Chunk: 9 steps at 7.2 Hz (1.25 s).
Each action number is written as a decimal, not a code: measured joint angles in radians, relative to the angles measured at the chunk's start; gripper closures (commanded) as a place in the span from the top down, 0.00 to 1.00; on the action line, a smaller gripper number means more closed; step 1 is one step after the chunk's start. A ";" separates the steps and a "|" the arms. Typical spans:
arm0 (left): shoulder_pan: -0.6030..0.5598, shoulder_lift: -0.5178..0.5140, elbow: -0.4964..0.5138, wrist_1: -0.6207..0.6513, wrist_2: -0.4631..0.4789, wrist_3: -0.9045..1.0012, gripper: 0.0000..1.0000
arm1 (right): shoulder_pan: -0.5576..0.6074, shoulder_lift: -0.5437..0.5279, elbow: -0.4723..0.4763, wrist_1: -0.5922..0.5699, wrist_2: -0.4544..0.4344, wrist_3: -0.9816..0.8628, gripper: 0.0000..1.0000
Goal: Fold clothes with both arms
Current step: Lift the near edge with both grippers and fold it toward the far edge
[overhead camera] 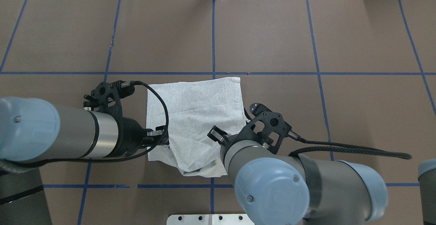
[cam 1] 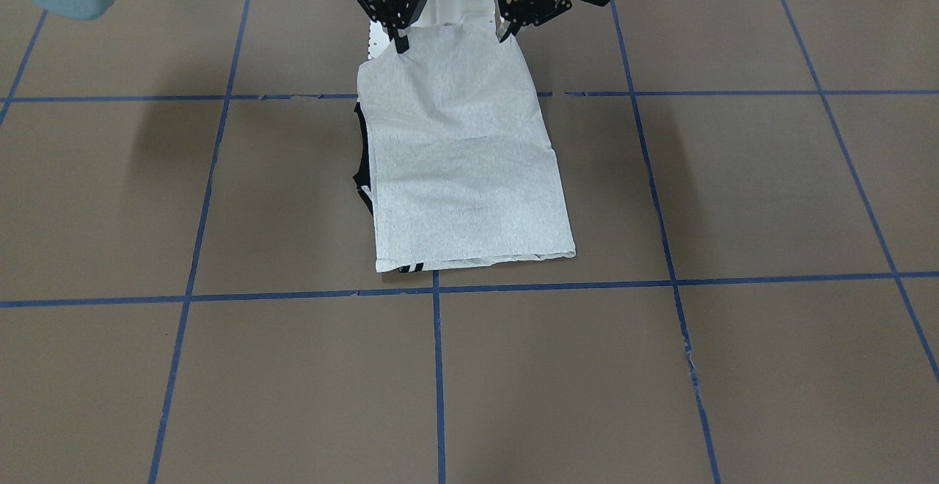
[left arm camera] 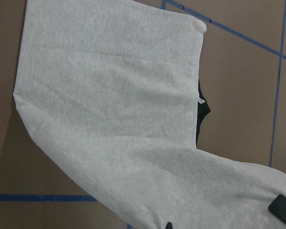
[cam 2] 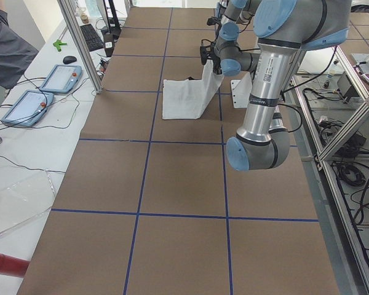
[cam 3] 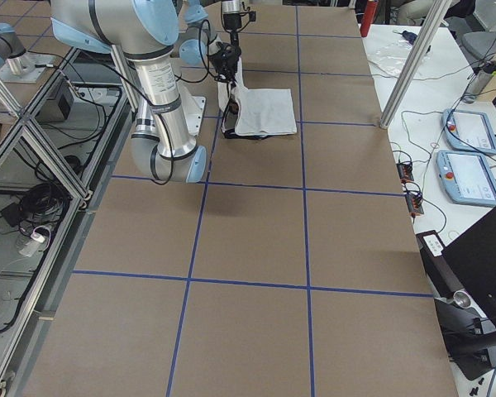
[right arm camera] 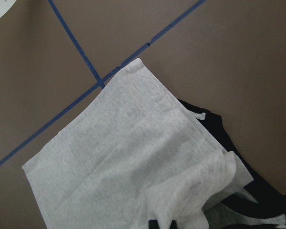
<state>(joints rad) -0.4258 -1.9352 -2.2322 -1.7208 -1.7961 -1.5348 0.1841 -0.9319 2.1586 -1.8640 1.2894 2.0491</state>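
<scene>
The grey T-shirt (cam 1: 462, 169) is lying as a long folded strip in the middle of the table (cam 1: 733, 191), running from the robot's side outward. Its far end is resting flat just short of a blue tape line (cam 1: 557, 282). The end nearest the robot is hanging off the surface and sloping up to the two grippers. Black trim (cam 1: 361, 176) is peeking out from under the long edge on the robot's right, and the right wrist camera is showing that same black edge with white stripes beside the grey cloth.

The right gripper (cam 1: 401, 44) is pinching one raised corner, its fingers closed together on the cloth. The left gripper (cam 1: 505, 31) is clamping the other raised corner in the same way. The two are hanging side by side, close together, above the near end of the strip.

In the overhead view the left arm (overhead camera: 68, 133) is reaching in from the left. The right arm (overhead camera: 289, 184) is reaching in from the right, with its gripper visible beyond its wrist. The lifted cloth is creasing and bunching between them.

Brown paper is covering the table, and the tape is dividing it into squares. In the left side view a tablet (cam 2: 58, 78) is lying on a white bench beside the table.
</scene>
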 measured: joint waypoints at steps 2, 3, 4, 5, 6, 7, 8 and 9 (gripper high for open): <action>-0.080 -0.037 0.142 -0.004 0.000 0.075 0.00 | 0.078 0.016 -0.163 0.149 0.012 -0.068 0.00; -0.112 -0.058 0.208 -0.011 0.000 0.102 0.00 | 0.110 0.037 -0.225 0.177 0.029 -0.093 0.00; -0.141 -0.075 0.286 -0.053 0.000 0.120 0.00 | 0.133 0.066 -0.285 0.188 0.042 -0.112 0.00; -0.166 -0.082 0.377 -0.133 0.001 0.129 0.00 | 0.149 0.095 -0.338 0.191 0.050 -0.123 0.00; -0.182 -0.088 0.464 -0.217 0.002 0.132 0.00 | 0.162 0.120 -0.386 0.195 0.055 -0.129 0.00; -0.189 -0.092 0.519 -0.270 0.009 0.136 0.00 | 0.176 0.137 -0.437 0.221 0.058 -0.136 0.00; -0.194 -0.093 0.543 -0.293 0.020 0.147 0.00 | 0.193 0.144 -0.494 0.278 0.064 -0.152 0.00; -0.199 -0.094 0.552 -0.301 0.025 0.162 0.00 | 0.215 0.147 -0.542 0.331 0.081 -0.177 0.00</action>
<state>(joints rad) -0.6251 -2.0290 -1.6802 -2.0223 -1.7714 -1.3728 0.3988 -0.7852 1.6171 -1.5326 1.3700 1.8719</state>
